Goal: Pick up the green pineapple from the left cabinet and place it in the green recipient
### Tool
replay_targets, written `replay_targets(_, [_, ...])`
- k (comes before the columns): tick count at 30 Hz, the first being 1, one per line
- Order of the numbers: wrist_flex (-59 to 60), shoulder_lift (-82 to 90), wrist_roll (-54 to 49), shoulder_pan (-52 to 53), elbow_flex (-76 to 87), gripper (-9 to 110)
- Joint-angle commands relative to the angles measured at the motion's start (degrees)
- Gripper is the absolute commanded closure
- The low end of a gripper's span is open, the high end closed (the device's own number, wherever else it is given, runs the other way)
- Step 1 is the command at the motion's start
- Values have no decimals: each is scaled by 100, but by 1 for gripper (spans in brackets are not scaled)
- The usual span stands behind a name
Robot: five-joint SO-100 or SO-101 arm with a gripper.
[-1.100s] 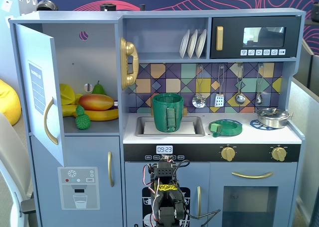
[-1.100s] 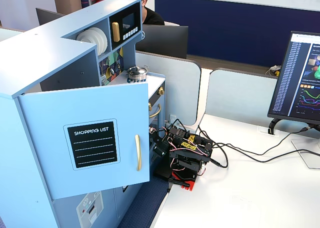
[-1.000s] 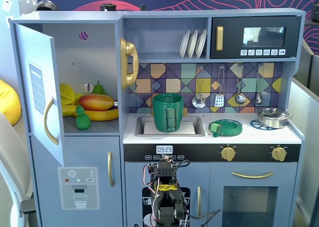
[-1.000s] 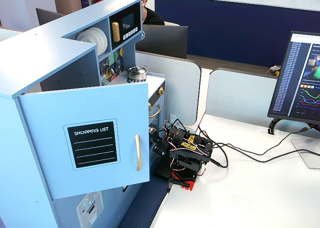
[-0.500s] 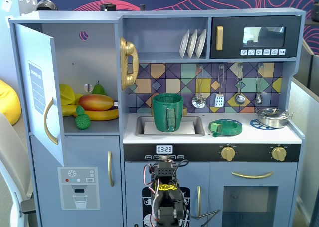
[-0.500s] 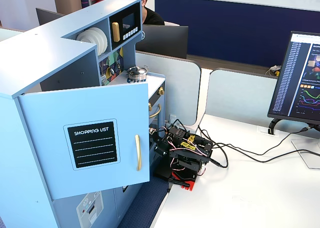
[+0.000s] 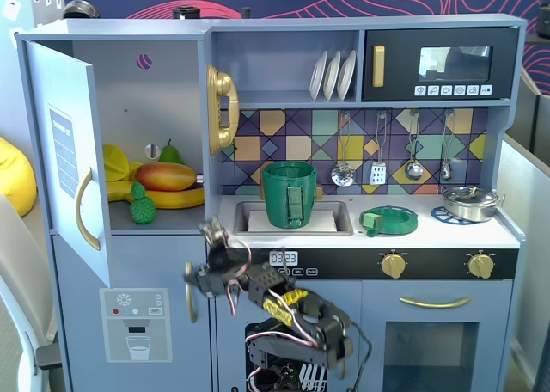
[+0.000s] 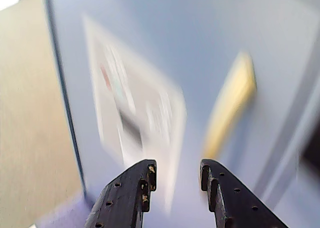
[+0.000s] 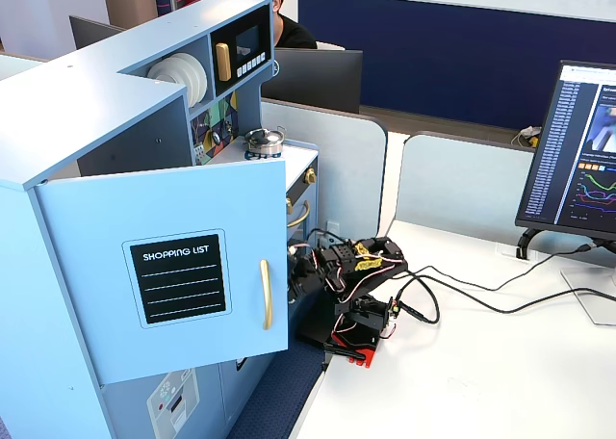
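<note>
The green pineapple (image 7: 142, 205) sits on the shelf of the left cabinet (image 7: 146, 108), in front of a mango and bananas. The cabinet door (image 7: 69, 151) stands open; it also shows in the other fixed view (image 9: 164, 266). The green recipient (image 7: 289, 194) stands in the sink. My gripper (image 7: 204, 253) is low, in front of the lower cabinet panel and below the pineapple's shelf. In the wrist view my gripper (image 8: 176, 170) is open and empty, and faces a blurred dispenser sticker (image 8: 135, 113) and a gold handle (image 8: 232, 103).
A mango (image 7: 166, 176), bananas (image 7: 176, 199) and a green pear (image 7: 169, 154) share the shelf. A flat green dish (image 7: 388, 220) and a metal pan (image 7: 471, 201) sit on the counter. A gold phone (image 7: 222, 108) hangs on the cabinet's right wall. The arm's base (image 9: 351, 323) stands on a white desk.
</note>
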Motion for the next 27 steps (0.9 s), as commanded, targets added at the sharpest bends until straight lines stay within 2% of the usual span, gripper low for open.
replay_targets(1, [-659,-1002,0,-88,-1600,96])
replay_targets(10, [-1591,-2874,1020,62,-3226,61])
replay_targets(27, [-2742,-5695,369,369,-5238,55])
